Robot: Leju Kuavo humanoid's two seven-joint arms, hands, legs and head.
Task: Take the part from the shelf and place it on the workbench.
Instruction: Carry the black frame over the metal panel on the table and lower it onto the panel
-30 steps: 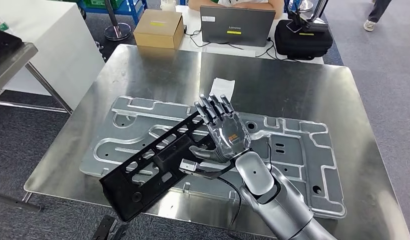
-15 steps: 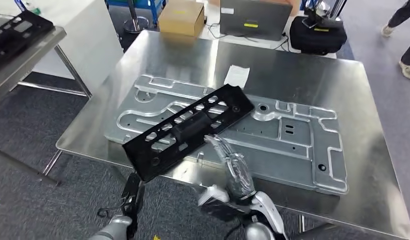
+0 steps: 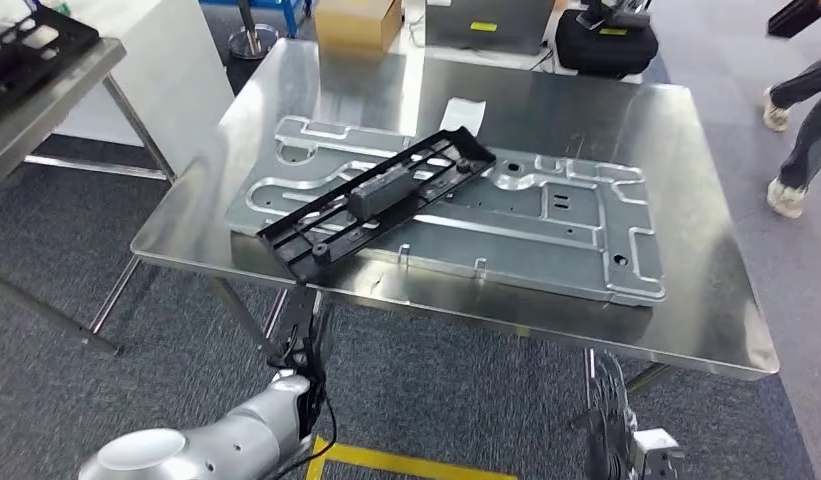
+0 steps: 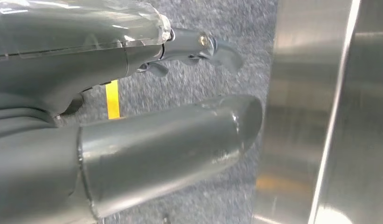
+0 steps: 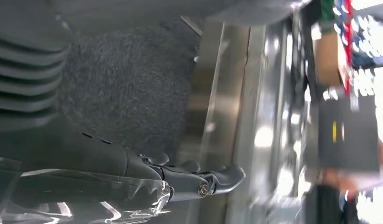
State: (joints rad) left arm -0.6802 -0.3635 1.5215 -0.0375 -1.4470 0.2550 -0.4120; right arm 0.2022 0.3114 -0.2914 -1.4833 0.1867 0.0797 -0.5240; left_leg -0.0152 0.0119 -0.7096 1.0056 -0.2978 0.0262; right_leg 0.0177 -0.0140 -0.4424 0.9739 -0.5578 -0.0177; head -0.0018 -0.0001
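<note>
The long black slotted part (image 3: 376, 200) lies flat and diagonal on the silver stamped plate (image 3: 556, 235), which sits on the steel workbench (image 3: 696, 300). No hand touches the part. My left hand (image 3: 298, 335) hangs below the bench's front edge with its dark fingers pointing up. In the left wrist view its thick thumb (image 4: 170, 149) and fingers (image 4: 198, 46) are apart and hold nothing, beside the bench edge (image 4: 329, 116). My right hand (image 3: 611, 415) hangs low at the bottom right, over the carpet. Its fingers (image 5: 198, 182) are stretched out and empty.
A grey shelf (image 3: 56, 85) at the far left carries another black part (image 3: 26, 45). At the far side of the bench are a cardboard box (image 3: 358, 20), a laptop (image 3: 486, 15) and a black bag (image 3: 606, 40). A person's legs (image 3: 801, 130) pass at the right. A yellow line (image 3: 416, 465) marks the floor.
My right hand has let go of the black part and dropped below the bench edge. The part now lies on the plate. The camera has pulled back, and more of my left arm has come into view.
</note>
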